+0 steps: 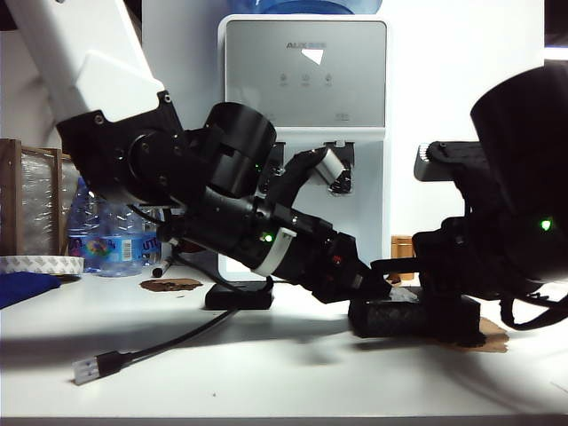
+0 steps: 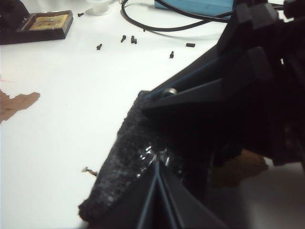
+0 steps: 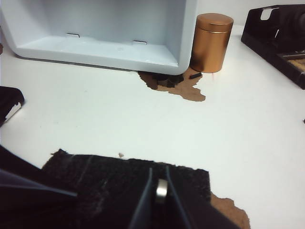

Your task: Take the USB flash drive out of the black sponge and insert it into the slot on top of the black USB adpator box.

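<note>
On the right of the table, right gripper point(image 3: 161, 200) has its jaws pinched narrow on the tiny silver metal USB flash drive point(image 3: 161, 189), which sits in the rough black foam sponge point(image 3: 95, 179). Left gripper point(image 2: 157, 129) braces the sponge; its jaws are shut on nothing. Extraction step; next, pull straight up.

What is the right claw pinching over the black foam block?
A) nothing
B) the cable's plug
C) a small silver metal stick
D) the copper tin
C: in the right wrist view the right claw has its two fingers closed on the small silver USB flash drive over the black sponge; the copper tin stands far off by the white housing.
</note>
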